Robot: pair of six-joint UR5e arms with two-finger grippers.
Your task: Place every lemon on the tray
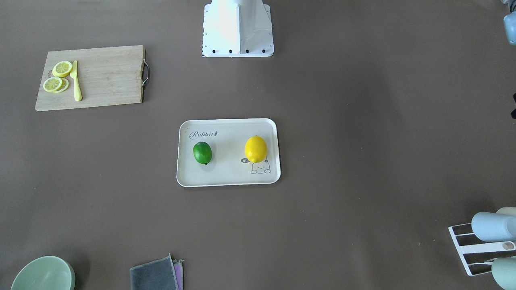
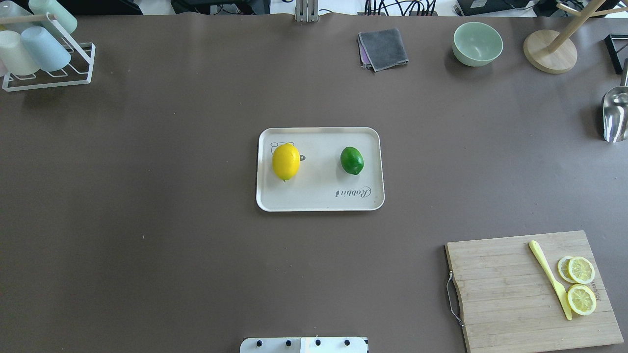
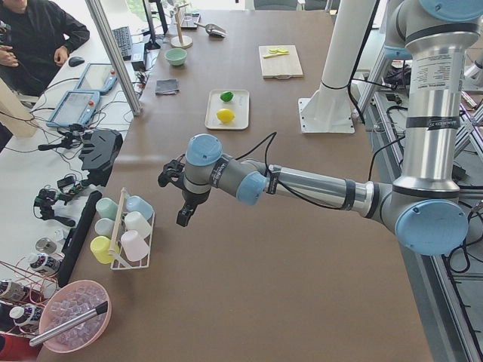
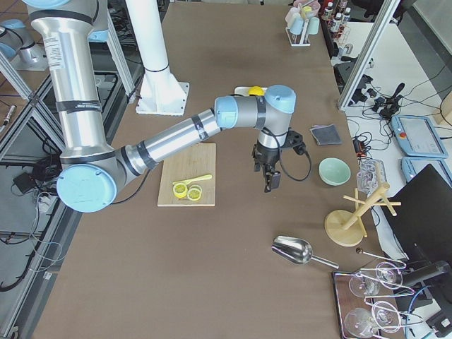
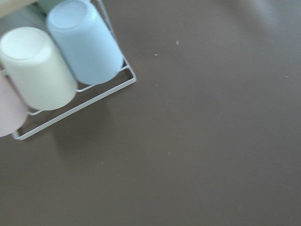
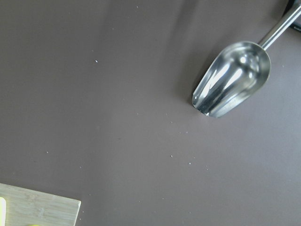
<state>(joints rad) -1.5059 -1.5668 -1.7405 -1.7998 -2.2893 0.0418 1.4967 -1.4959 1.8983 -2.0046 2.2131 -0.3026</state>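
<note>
The yellow lemon (image 2: pixel 286 161) and the green lemon (image 2: pixel 352 160) both lie on the beige "Rabbit" tray (image 2: pixel 319 198) at the table's middle. They lie apart, the yellow one on the bunny drawing. They also show in the front-facing view: yellow lemon (image 1: pixel 256 149), green lemon (image 1: pixel 202 152), tray (image 1: pixel 225 177). My left gripper (image 3: pixel 183 215) shows only in the exterior left view, high over the table beside the cup rack. My right gripper (image 4: pixel 270 185) shows only in the exterior right view, between the cutting board and the bowl. The left gripper is open; I cannot tell whether the right one is open or shut.
A wooden cutting board (image 2: pixel 500 284) with lemon slices (image 2: pixel 581 284) and a yellow knife (image 2: pixel 549 279) lies near right. Pastel cups (image 2: pixel 44 46) on a wire rack stand far left. A cloth (image 2: pixel 383 48), green bowl (image 2: pixel 477 44), wooden stand (image 2: pixel 549 51) and metal scoop (image 2: pixel 614 115) lie far right.
</note>
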